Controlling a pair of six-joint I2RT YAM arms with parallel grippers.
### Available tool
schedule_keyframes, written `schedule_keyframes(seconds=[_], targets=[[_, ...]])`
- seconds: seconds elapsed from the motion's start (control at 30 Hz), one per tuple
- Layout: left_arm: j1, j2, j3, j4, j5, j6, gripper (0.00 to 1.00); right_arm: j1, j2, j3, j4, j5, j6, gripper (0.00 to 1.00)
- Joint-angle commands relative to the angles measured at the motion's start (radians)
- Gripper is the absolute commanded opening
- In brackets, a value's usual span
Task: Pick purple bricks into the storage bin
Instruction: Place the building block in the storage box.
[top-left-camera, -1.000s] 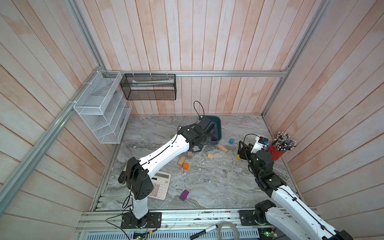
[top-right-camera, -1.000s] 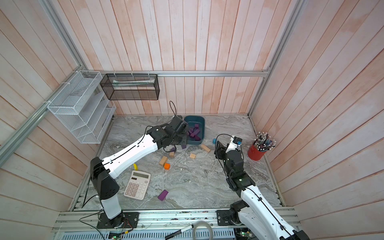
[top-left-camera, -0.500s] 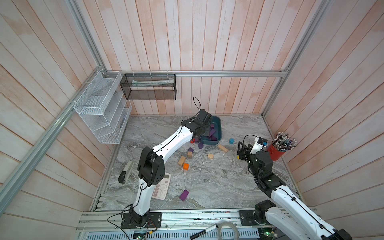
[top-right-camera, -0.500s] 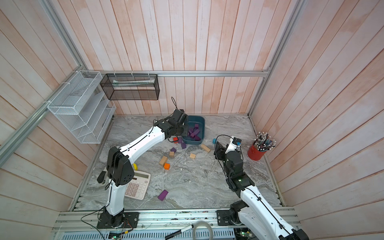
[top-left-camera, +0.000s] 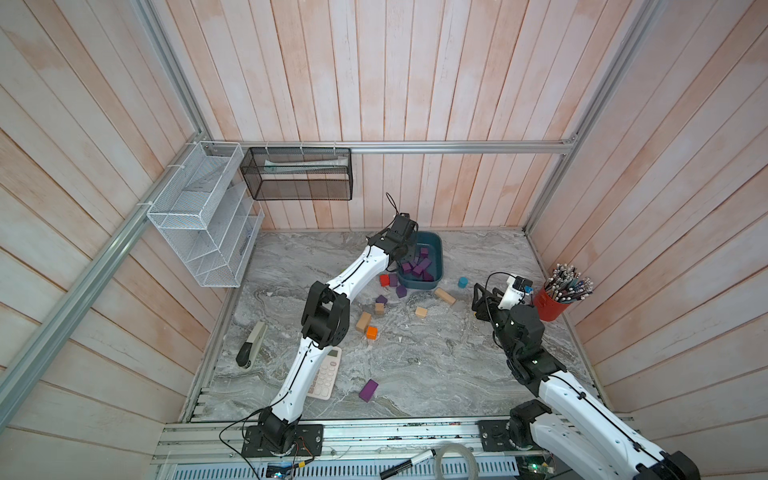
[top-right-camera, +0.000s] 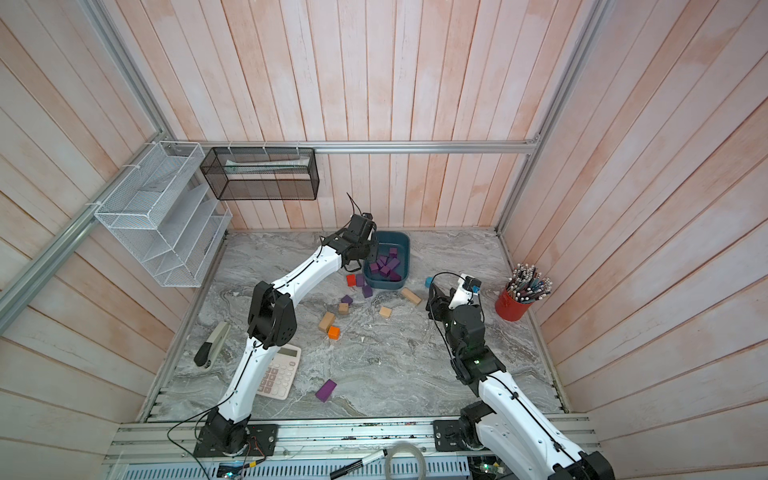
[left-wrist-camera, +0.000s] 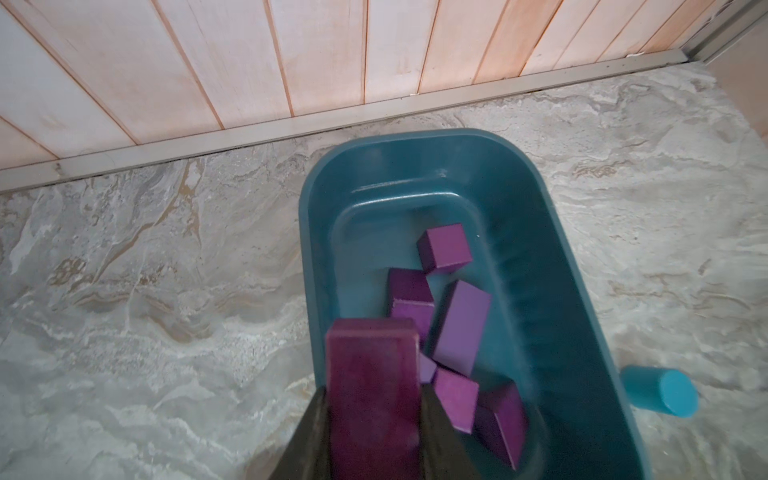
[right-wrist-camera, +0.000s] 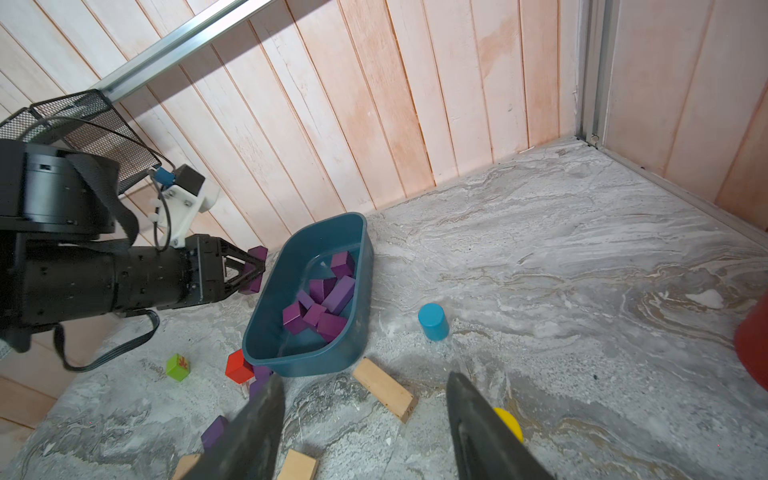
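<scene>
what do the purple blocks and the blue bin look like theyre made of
Purple blocks: probably painted wood, matte, with crisp flat faces and no shine. Blue bin: looks like moulded plastic, smooth and slightly glossy, with rounded corners and a light streak on its inner wall.

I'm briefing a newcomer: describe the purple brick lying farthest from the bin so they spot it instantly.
Start at the white calculator near the front edge of the marble table, partly under the left arm. Just beside it, toward the table's middle, lies the lone purple brick, an oblong bar. Unlike the other purple bricks, clustered in or beside the storage bin, nothing touches it.
</scene>
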Motion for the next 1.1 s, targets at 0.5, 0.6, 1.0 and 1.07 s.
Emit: schedule_keyframes(seconds=[0.5,0.6,1.0,1.07], targets=[[0.045,0.056,-0.034,0.234,0.140,0.143,0.27,0.004,0.064,-0.006,0.064,-0.006,-0.030,0.64],[0.045,0.061,-0.030,0.237,0.159,0.157,0.27,0.005,0.068,-0.005,0.064,-0.015,-0.031,0.64],[0.046,0.104,0.005,0.201,0.201,0.120,0.28,0.005,0.050,-0.022,0.068,-0.005,-0.022,0.64],[0.046,0.107,0.008,0.189,0.209,0.111,0.28,0.003,0.052,-0.019,0.068,-0.003,-0.021,0.64]])
